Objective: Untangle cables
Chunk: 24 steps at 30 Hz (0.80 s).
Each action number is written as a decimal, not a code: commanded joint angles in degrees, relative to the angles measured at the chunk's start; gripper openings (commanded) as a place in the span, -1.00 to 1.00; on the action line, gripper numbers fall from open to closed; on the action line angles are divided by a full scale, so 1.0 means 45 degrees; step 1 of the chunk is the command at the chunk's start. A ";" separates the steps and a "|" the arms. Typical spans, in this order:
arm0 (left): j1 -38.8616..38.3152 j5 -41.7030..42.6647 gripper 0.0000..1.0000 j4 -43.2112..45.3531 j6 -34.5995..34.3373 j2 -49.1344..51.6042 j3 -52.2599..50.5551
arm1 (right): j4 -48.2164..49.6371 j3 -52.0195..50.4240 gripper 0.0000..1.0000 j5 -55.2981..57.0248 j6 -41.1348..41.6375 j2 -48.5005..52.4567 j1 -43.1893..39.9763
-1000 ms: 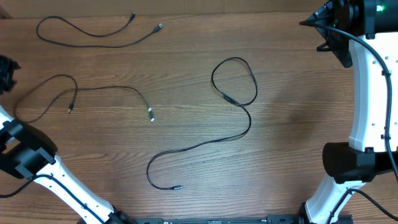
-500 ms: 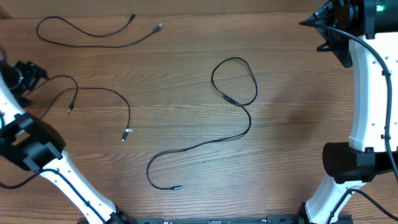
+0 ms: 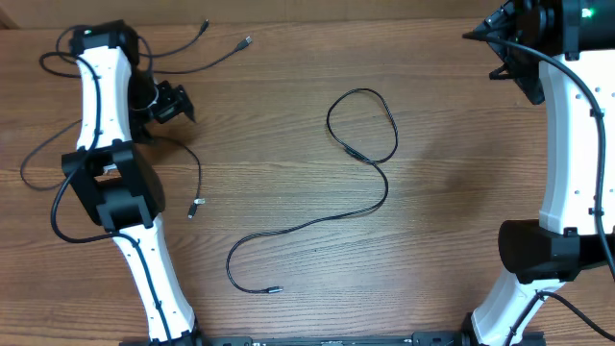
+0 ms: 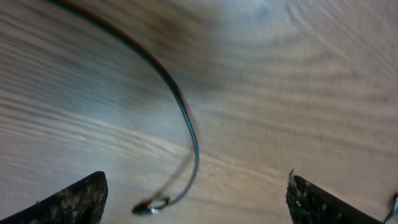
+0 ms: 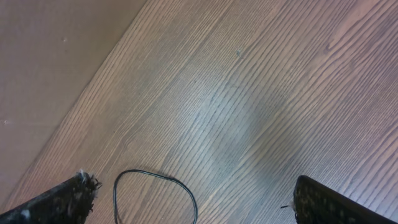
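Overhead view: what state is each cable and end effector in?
top-left cable: loose on the table, partly hidden by the left arm.
left cable: loose, unheld, partly under the left arm.
centre cable: apart from the others, looped over itself.
left end effector: open, empty.
right end effector: open, empty.

A brown wood-grain worktop (image 3: pixel 461 144) fills nearly every view, its grain running lengthwise. The light on it is soft and even, with a faint sheen. Beyond its far edge lies a plain, dull pinkish-brown surface (image 5: pixel 50 50); whether wall or floor is unclear.
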 commanded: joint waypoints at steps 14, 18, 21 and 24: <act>-0.1025 -0.0534 0.94 -0.0738 0.0175 -0.3274 -0.0510 | 0.0024 0.0121 1.00 0.0170 -0.0044 -0.0005 -0.0029; -0.1248 -0.0763 0.93 0.0680 0.0155 -0.3254 -0.1307 | 0.0024 0.0121 1.00 0.0175 -0.0049 -0.0005 -0.0029; -0.1292 -0.0699 0.84 0.1409 0.0073 -0.3254 -0.2317 | 0.0024 0.0121 1.00 0.0170 -0.0044 -0.0005 -0.0029; -0.1307 -0.0733 0.74 0.2016 0.0078 -0.3249 -0.3653 | 0.0024 0.0121 1.00 0.0170 -0.0044 -0.0005 -0.0029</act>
